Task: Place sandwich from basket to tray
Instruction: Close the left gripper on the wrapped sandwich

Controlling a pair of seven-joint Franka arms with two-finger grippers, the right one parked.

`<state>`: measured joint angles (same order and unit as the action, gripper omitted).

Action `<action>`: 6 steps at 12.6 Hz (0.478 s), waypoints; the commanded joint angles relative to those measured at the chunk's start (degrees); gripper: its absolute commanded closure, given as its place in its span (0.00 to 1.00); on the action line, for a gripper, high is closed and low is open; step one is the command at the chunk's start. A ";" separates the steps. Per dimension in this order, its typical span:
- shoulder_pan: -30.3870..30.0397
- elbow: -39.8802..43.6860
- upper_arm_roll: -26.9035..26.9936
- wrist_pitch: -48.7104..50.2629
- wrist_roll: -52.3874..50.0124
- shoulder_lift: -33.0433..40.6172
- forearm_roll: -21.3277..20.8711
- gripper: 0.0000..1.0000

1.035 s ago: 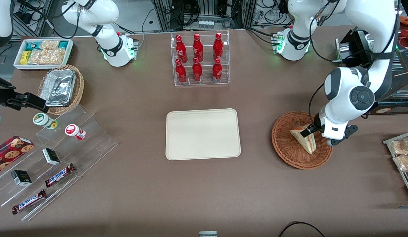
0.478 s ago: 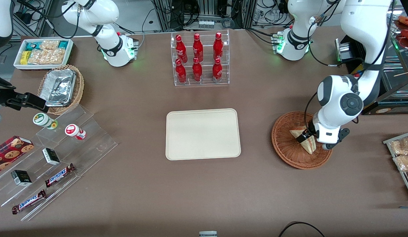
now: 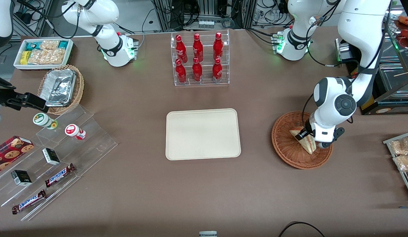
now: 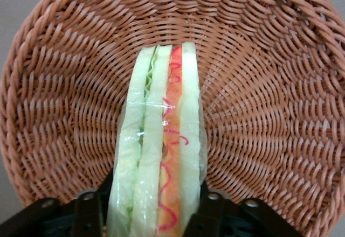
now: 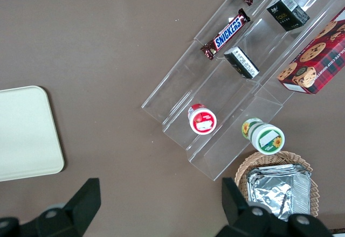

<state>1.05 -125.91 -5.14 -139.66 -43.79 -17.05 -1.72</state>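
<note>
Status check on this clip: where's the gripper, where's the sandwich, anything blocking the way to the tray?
Gripper down in the basket, fingers either side of the sandwich, grip unconfirmed. Sandwich not lifted. Tray bare, table between it and basket clear.

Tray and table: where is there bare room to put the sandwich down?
The tray is wholly bare. Open table lies between it and the basket, where the gripper straddles the sandwich. The clear steps with snacks, toward the parked arm's end, are crowded.

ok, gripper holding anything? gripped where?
Not clearly held: gripper sits down in the basket, fingers flanking the sandwich at its wide end; closure cannot be told.
</note>
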 commanded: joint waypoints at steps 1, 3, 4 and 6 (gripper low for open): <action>0.35 1.18 0.04 5.52 3.52 3.51 -0.47 1.00; 0.70 6.52 -0.40 12.88 5.20 3.43 -0.56 1.00; 2.01 9.16 -0.49 16.67 6.51 3.34 -1.08 1.00; 5.26 13.65 -0.49 21.61 11.51 3.08 -1.18 1.00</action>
<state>3.39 -116.27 -5.77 -122.35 -35.57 -13.74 -2.11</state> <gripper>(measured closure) 0.740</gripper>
